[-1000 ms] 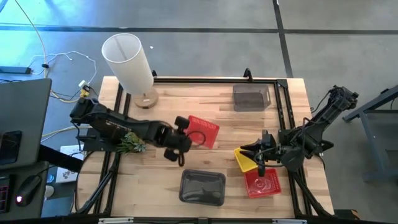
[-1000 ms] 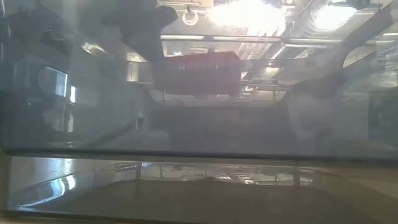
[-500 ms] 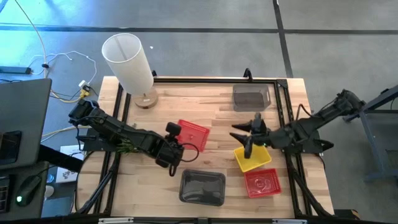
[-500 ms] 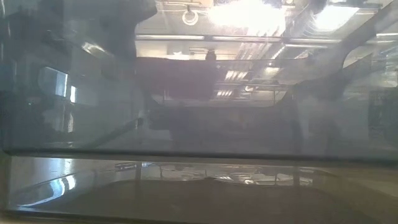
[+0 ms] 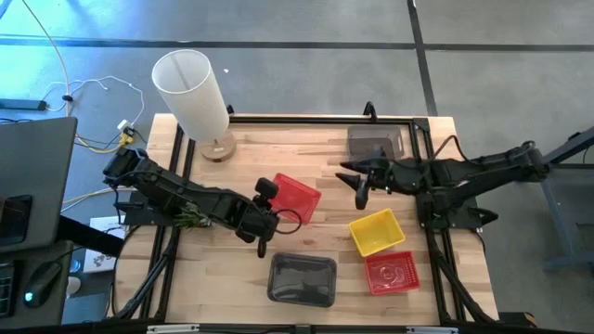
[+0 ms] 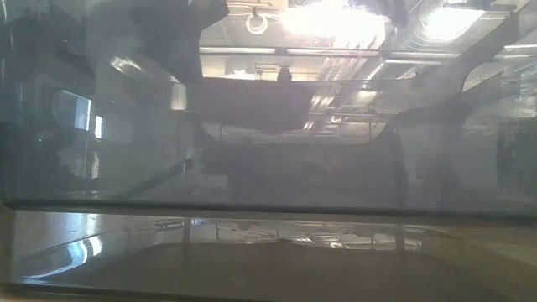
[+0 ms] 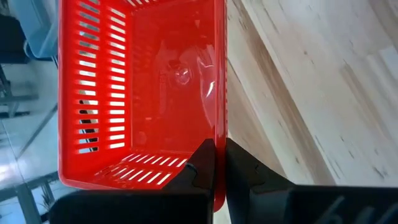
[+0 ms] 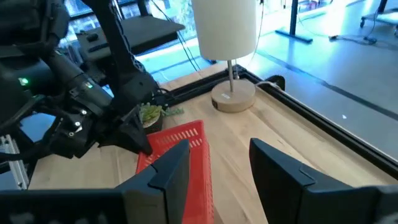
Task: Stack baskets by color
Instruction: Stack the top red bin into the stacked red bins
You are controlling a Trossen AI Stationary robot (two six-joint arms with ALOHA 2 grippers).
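My left gripper is shut on a red basket at the table's middle. My right gripper stands open above the table, right of that basket, with nothing between its fingers. A yellow basket sits on its base on the wood. Another red basket sits nearer the front edge. One grey basket stands at the front, another at the far right. In the right wrist view the held red basket lies just ahead. My left gripper pinches one side wall of the red basket at its rim, one finger inside the basket and one outside. The fingers come slanting down from the table's left. The basket is tilted, its open side turned toward the wrist camera, and shows raised in the low view.
A tall white lamp stands on its wooden foot at the far left corner. A black frame runs along the table's edges. Bare wood lies between the lamp and the far grey basket.
My right gripper has left the yellow and red baskets at the near right. It has risen and swung toward the far edge and the table's middle. The yellow basket now lies uncovered on the wood.
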